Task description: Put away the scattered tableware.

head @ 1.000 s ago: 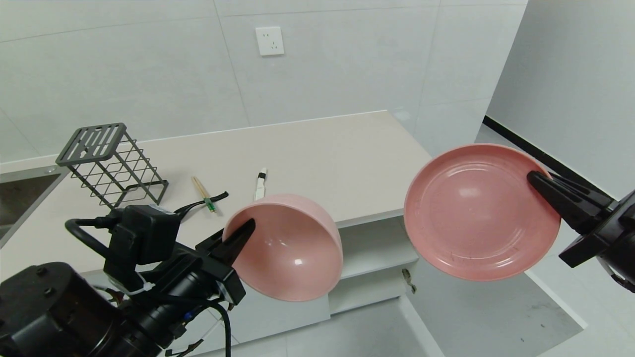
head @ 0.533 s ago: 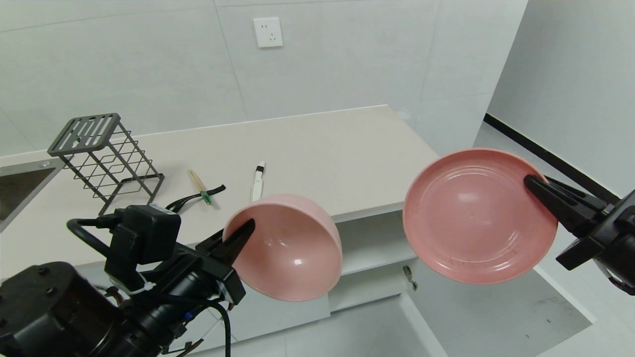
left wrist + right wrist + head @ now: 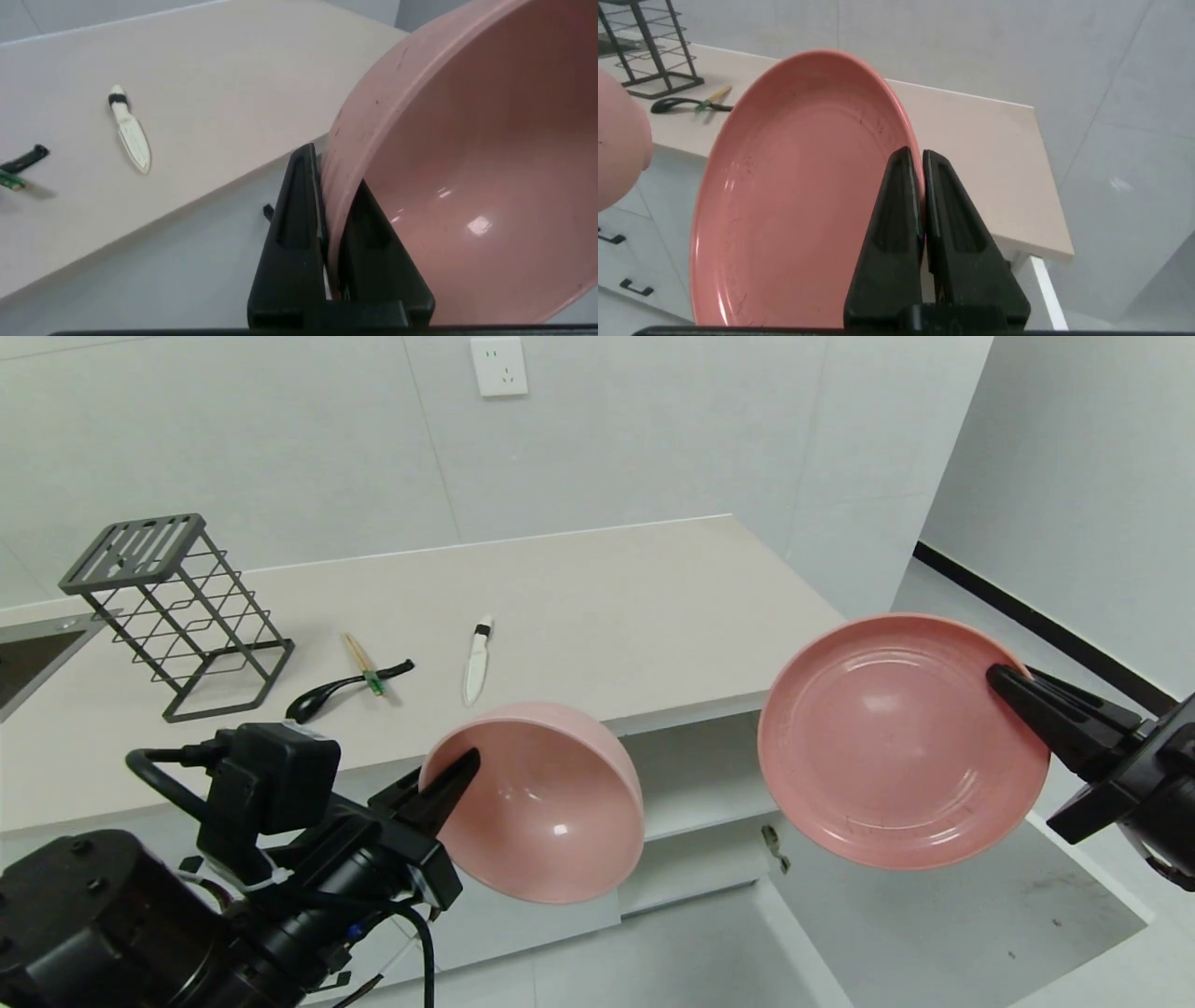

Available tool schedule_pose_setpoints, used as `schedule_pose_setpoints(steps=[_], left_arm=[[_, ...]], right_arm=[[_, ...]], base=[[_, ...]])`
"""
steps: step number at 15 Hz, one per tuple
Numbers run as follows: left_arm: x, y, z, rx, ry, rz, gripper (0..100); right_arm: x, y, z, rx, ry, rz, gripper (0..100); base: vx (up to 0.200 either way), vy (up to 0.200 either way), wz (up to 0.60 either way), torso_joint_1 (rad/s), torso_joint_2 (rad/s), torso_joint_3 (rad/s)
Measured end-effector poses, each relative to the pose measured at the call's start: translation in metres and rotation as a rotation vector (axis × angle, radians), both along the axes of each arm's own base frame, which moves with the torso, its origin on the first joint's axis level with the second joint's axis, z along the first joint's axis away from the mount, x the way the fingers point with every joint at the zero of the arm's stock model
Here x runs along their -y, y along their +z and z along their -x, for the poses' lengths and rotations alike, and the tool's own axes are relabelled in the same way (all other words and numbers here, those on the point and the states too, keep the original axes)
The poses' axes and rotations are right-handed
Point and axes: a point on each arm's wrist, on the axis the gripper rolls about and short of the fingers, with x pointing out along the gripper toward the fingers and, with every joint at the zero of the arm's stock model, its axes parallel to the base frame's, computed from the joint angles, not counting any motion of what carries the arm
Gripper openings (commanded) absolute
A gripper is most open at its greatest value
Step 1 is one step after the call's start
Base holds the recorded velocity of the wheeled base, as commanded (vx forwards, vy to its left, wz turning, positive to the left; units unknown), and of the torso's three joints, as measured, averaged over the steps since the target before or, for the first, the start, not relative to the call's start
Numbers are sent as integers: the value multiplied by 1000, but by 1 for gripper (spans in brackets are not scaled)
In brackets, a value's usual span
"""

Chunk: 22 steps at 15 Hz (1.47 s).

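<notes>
My left gripper (image 3: 457, 775) is shut on the rim of a pink bowl (image 3: 546, 803), held in the air in front of the counter's front edge; the same bowl (image 3: 467, 177) is pinched between the fingers (image 3: 304, 215). My right gripper (image 3: 1013, 691) is shut on the rim of a pink plate (image 3: 896, 742), held tilted out past the counter's right end; that plate (image 3: 794, 187) stands on edge in the right gripper (image 3: 922, 187). On the counter lie a white knife (image 3: 476, 658), a black spoon (image 3: 341, 689) and chopsticks (image 3: 359, 663).
A black wire rack (image 3: 168, 611) stands at the counter's left. The beige counter (image 3: 635, 607) ends at the right near the wall. Below its front edge an open cabinet shelf (image 3: 700, 793) shows, with an open door (image 3: 952, 924) lower right. A sink (image 3: 23, 658) lies far left.
The whole head view has shifted: counter, rack and cutlery sit higher and more of the open cabinet shows. Both grippers hold bowl and plate in the same place in the picture.
</notes>
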Motion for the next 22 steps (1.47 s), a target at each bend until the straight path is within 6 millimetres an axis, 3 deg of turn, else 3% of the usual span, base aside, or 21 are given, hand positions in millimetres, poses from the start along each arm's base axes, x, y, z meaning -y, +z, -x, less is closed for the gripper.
schedule_pose_setpoints(steps=[22], left_arm=[[0, -6, 0, -20, -2, -21, 0]], right_arm=[[-1, -8, -1, -39, 3, 14, 0]], base=[[0, 0, 0, -258, 473, 215]])
